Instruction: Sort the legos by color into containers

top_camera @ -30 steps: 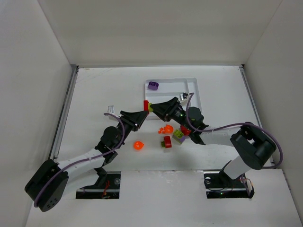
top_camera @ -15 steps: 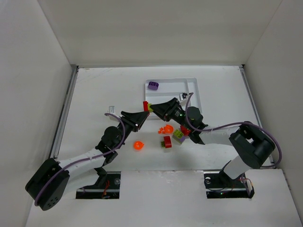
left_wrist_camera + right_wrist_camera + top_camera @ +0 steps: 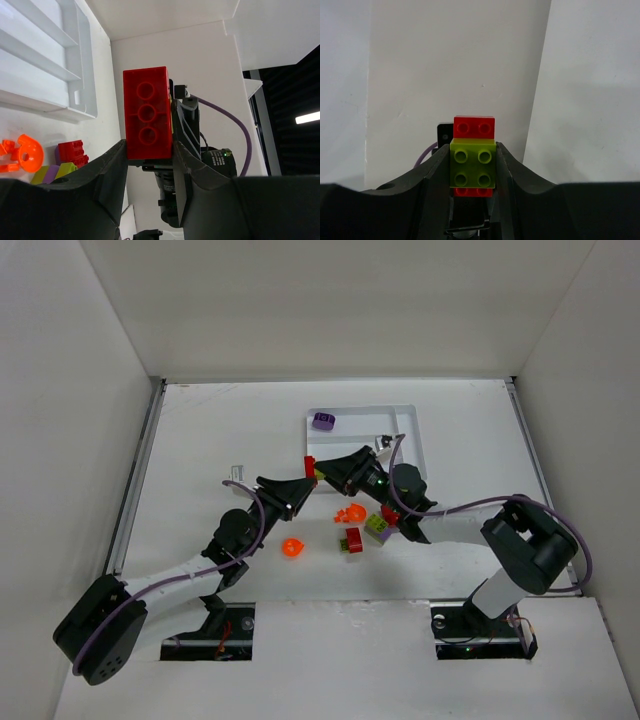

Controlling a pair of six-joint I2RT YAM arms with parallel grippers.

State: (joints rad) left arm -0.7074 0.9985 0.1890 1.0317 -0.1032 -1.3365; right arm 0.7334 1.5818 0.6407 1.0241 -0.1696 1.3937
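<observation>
Scatter of orange, red and lime legos on table, nearest the bases. Beyond, red brick clenched in left gripper, lime brick stuck to it clenched in right gripper, at near corner of white tray. Farthest, purple brick inside tray.

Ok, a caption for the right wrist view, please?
Right gripper clamps a lime green brick stuck onto a red brick.
</observation>
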